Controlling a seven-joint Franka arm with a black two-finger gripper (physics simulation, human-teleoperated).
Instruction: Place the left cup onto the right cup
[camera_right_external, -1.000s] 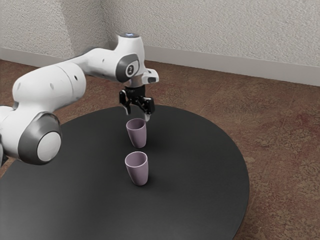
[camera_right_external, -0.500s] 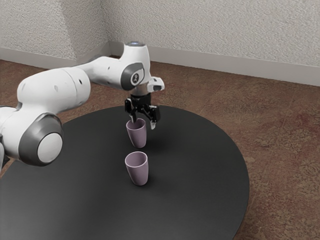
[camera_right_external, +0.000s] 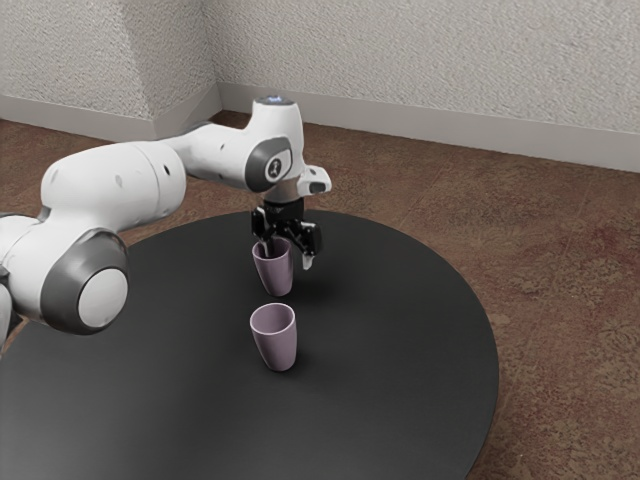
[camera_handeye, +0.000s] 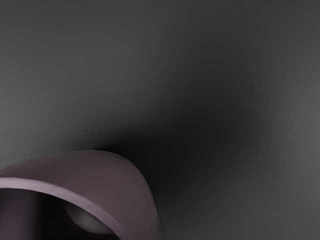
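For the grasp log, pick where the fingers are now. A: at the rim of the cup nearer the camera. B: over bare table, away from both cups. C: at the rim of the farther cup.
C: in the exterior view the fingers are at the rim of the farther cup, while the nearer cup stands apart from them on the table.

In front of the far cup (camera_right_external: 274, 272), the near cup (camera_right_external: 273, 337) leaves approach room.
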